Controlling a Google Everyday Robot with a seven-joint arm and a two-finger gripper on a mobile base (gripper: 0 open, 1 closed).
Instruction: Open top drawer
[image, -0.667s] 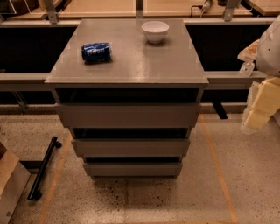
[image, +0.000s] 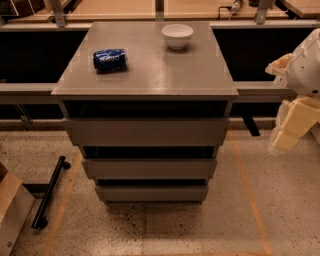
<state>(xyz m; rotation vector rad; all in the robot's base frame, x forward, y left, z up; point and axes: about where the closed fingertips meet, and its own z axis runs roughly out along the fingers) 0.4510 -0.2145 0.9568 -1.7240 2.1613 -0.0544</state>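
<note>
The top drawer (image: 146, 132) is the widest of three plain grey handleless fronts under the grey cabinet top (image: 165, 75). Its front stands a little forward of the cabinet, with a dark gap above it. Two narrower-looking drawer fronts (image: 149, 168) sit below it. My gripper (image: 292, 127) is at the right edge of the view, cream-coloured and hanging below the white arm body (image: 307, 65). It is to the right of the cabinet, well apart from the top drawer, and touches nothing.
A blue crushed can (image: 110, 59) lies on the cabinet top at the left and a white bowl (image: 177, 35) stands at the back. A black bar (image: 49, 192) and a cardboard box (image: 11, 210) lie on the floor at the left. Orange tape lines (image: 247, 195) mark the floor.
The arm and gripper at the right edge have shifted only slightly. The drawers look the same.
</note>
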